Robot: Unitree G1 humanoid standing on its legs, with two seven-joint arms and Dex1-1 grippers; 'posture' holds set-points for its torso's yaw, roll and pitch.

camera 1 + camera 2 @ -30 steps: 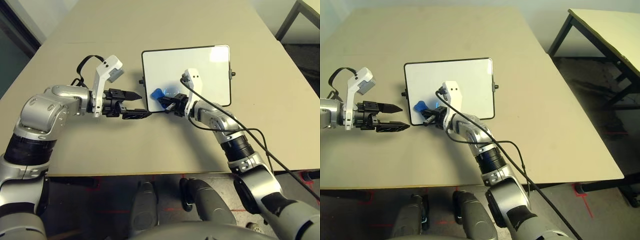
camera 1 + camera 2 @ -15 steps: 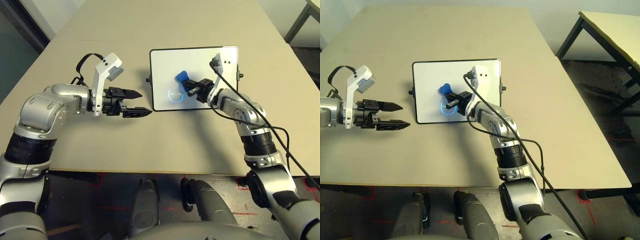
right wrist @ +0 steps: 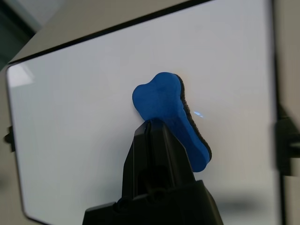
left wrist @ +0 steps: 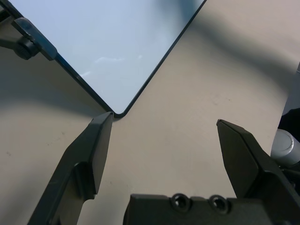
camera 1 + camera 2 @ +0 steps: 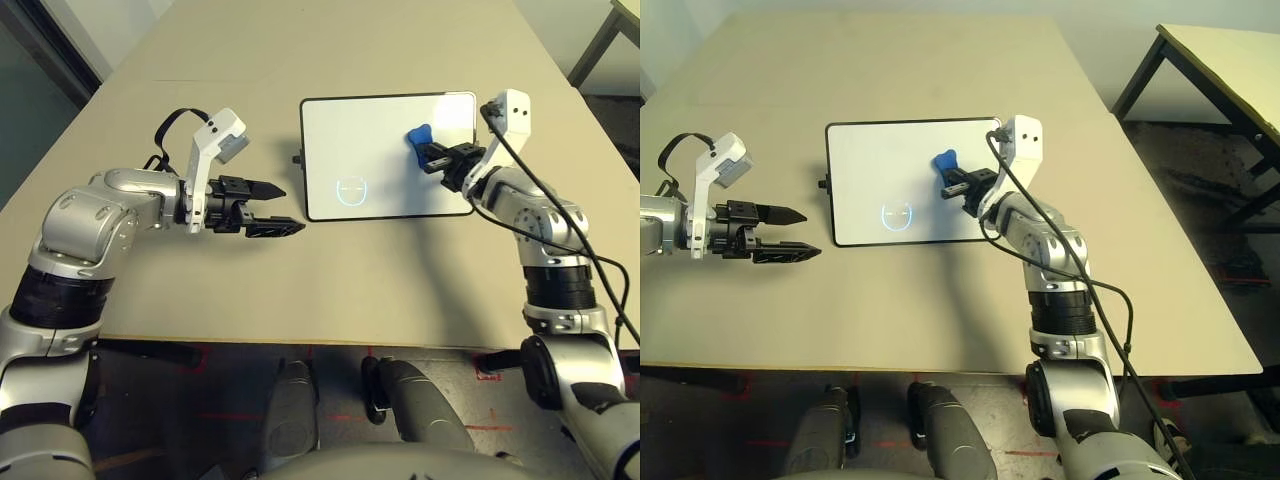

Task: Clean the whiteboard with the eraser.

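My right tool (image 5: 432,157) is clamped on the eraser (image 5: 417,135), a blue foam block with a dark felt face, over the board's (image 5: 380,140) right part. The glossy white board lies flat on the matte beige counter (image 5: 330,270), a faint blue circle (image 5: 350,190) near its front edge. My left tool (image 5: 276,209) hangs spread apart beside the board's near left corner.

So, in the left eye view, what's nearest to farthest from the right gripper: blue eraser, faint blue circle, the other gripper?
1. Blue eraser: clamped in the right gripper, over the whiteboard's right part.
2. Faint blue circle: lower left part of the board.
3. Left gripper: open, off the board's left edge.
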